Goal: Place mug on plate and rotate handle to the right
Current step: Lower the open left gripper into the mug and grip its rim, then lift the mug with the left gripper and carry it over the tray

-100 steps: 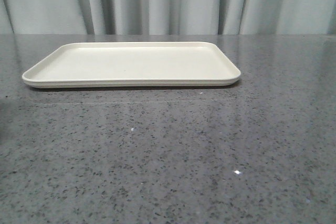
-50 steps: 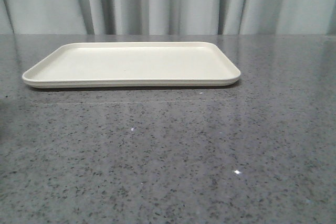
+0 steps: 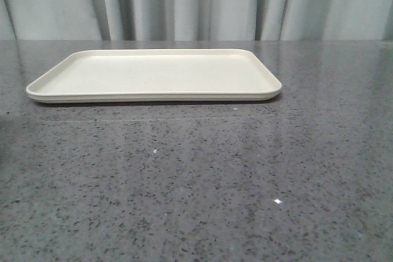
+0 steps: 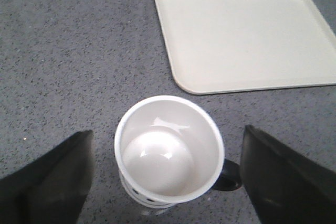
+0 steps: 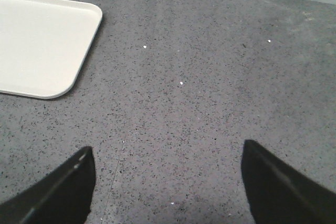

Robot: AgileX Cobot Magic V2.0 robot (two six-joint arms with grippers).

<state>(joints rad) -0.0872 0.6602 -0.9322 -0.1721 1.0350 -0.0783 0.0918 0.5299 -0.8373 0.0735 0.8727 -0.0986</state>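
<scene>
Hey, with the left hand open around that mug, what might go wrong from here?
1. The handle sticks out toward one finger of the left hand; closing may strike it and twist or tip the mug.
2. The mug stands on the table, off the plate; carried too low, its base may catch the plate's raised rim.
3. The front view misses the mug, so only the wrist view can guide the grasp.

You have a dark grey speckled stone-look table point(image 3: 202, 188) carrying 2 things. The cream rectangular plate point(image 3: 153, 75) lies flat toward the far side, nothing on it. The white mug point(image 4: 168, 150) stands upright on the table near one plate corner, not touching it.
</scene>
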